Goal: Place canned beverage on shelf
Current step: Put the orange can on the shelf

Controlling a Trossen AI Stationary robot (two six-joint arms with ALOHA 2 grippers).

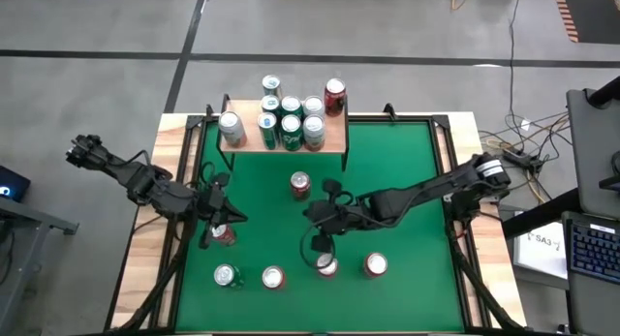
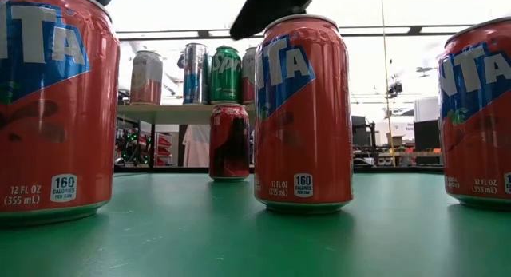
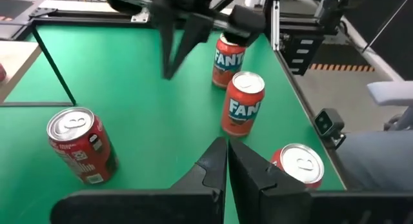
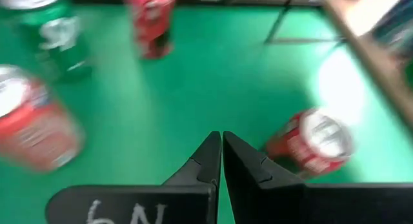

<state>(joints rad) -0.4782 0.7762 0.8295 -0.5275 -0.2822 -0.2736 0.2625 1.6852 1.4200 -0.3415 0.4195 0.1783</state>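
High view shows my right gripper [image 1: 327,212] near the middle of the green bench [image 1: 407,171], fingers pressed together and holding nothing, and my left gripper [image 1: 215,218] near the left edge, also closed and empty, just above a red cola can [image 1: 224,234].

The small light-wood shelf on thin black legs [image 1: 337,135] stands at the far edge, left of centre, already carrying a cluster of green and silver cans [image 1: 289,121]. Loose cans remain: another red cola can [image 1: 299,185] upright mid-bench just in front of the shelf, and a row along the near edge, including an orange soda can [image 1: 375,265].

I judge the step is choosing and grasping a can. To do it well I should spread the fingers first, come down around the can's sides, and close evenly so it stays upright.

Room on the shelf is tight; even its right end holds a red can. I should approach from the front, clearing the board's edge and the standing cans.
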